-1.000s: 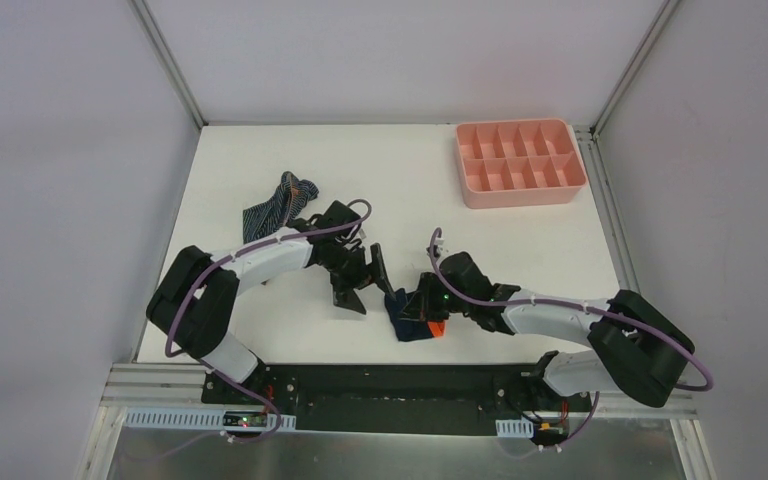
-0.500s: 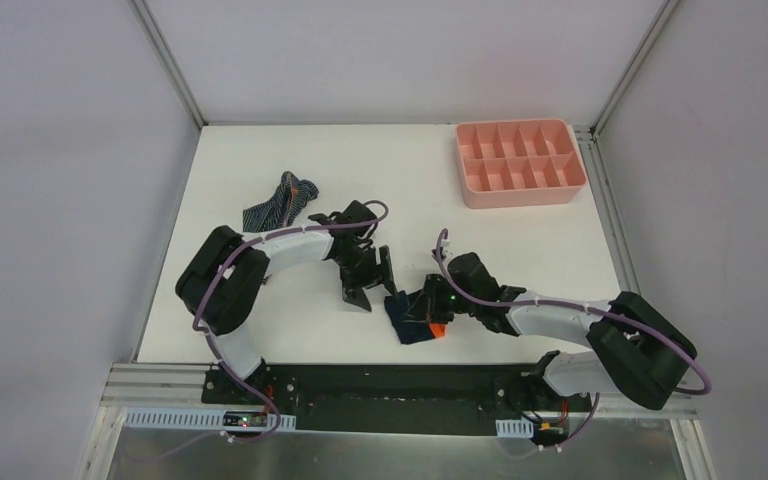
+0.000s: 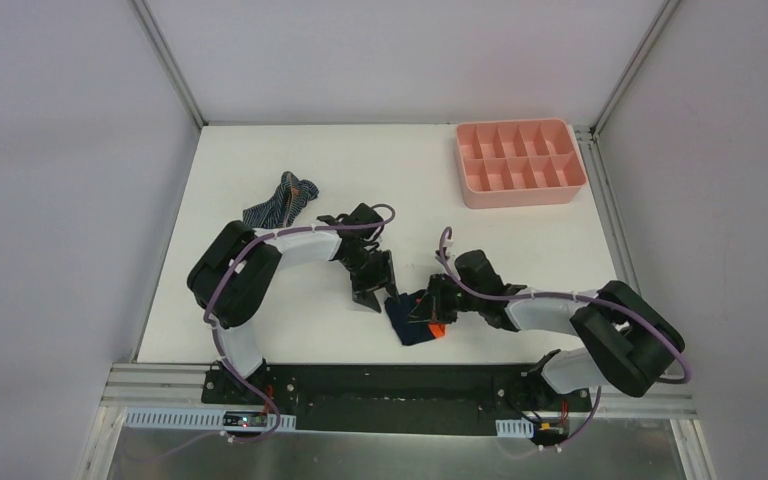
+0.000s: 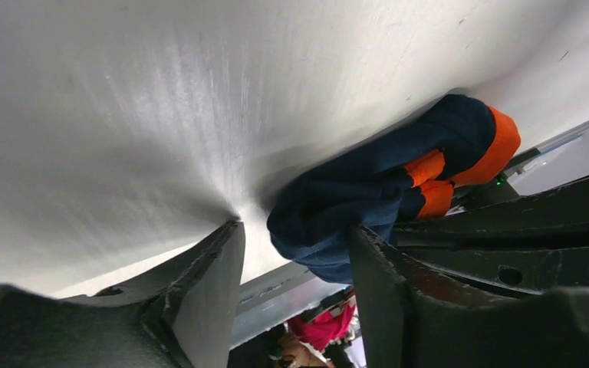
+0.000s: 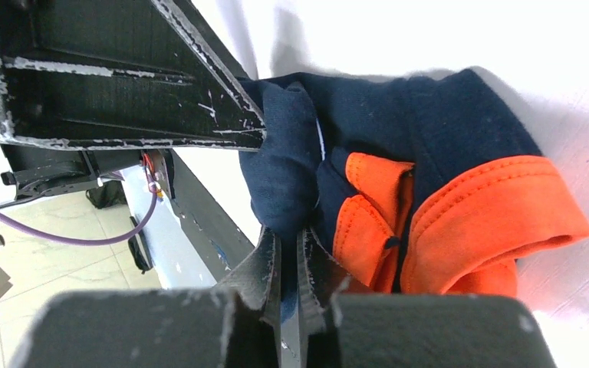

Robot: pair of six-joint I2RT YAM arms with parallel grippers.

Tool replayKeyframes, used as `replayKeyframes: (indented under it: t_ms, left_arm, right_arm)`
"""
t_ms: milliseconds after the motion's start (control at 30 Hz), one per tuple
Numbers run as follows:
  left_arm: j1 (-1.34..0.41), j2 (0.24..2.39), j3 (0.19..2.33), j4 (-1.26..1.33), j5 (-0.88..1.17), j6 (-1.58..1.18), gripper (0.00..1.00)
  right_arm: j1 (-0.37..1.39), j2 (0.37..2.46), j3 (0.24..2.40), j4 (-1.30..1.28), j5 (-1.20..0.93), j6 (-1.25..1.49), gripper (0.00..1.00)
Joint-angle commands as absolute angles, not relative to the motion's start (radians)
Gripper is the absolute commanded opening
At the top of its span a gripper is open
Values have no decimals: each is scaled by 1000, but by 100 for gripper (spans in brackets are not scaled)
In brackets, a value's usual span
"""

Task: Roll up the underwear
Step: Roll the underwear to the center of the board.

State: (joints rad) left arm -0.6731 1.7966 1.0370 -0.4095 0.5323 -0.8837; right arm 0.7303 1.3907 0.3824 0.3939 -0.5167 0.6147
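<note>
Judging by how the cloth lies, the work is under way on one piece and not yet begun on the other. The navy brief [image 3: 415,322] sits close to the near edge of the worktop [image 3: 410,170], about midway along it. It is bunched into a short, thick bundle with its orange trim showing at the end nearer the right arm. It looks gathered or partly rolled rather than tightly rolled: the right wrist view shows loose folds and a doubled-over orange band.

The right gripper [image 3: 426,306] is clamped on a fold of the navy cloth, its fingers pressed nearly together with fabric pinched between them. The left gripper [image 3: 370,292] stands at the bundle's other end with its jaws apart. In its wrist view one finger lies against the cloth and the other stands clear on bare worktop, so it has no hold.

The striped brief [image 3: 280,200] lies crumpled toward the far left of the worktop, well apart from both grippers and not rolled. The pink tray [image 3: 520,195] stands at the far right corner, well apart from both briefs.

What is left, in my reading, is to tighten and finish the navy roll, then do the striped brief entirely.
</note>
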Motion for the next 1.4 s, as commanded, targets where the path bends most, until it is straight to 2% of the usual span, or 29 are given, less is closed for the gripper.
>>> replayKeyframes:
  t_ms: [0, 133, 200, 400, 500, 533, 567, 600, 767, 933, 1133, 1367]
  left_arm:
    - [-691, 1832, 1059, -386, 554, -911, 50]
    - [-706, 1861, 1073, -382, 555, -925, 32]
    - [-709, 1871, 1077, -382, 551, -934, 28]
    - [-710, 1857, 1075, -384, 536, -951, 0]
    - [-710, 1836, 1078, -404, 512, -963, 0]
    - [-710, 1824, 1081, -421, 500, -965, 0]
    - [-710, 1816, 1085, -435, 487, -969, 0]
    - [-710, 1807, 1087, -450, 474, -973, 0]
    - [-709, 1777, 1099, -486, 438, -999, 0]
    - [-710, 1780, 1110, -488, 446, -1002, 0]
    - [-710, 1794, 1121, -489, 457, -997, 0]
    - [-710, 1804, 1132, -494, 463, -991, 0]
  right_arm:
    - [714, 1436, 393, 373, -563, 574, 0]
    - [704, 1461, 408, 373, -582, 563, 0]
    - [699, 1470, 414, 373, -590, 559, 0]
    - [692, 1476, 455, 325, -588, 557, 0]
    - [691, 1419, 505, 211, -531, 557, 0]
    - [692, 1387, 527, 157, -496, 513, 36]
    - [691, 1356, 549, 101, -458, 467, 50]
    - [692, 1308, 570, 46, -411, 447, 54]
    - [726, 1151, 649, -178, -189, 372, 56]
    - [909, 1107, 736, -292, 21, 338, 54]
    - [1128, 1227, 819, -311, 199, 354, 53]
    - [1275, 1427, 937, -394, 405, 331, 56]
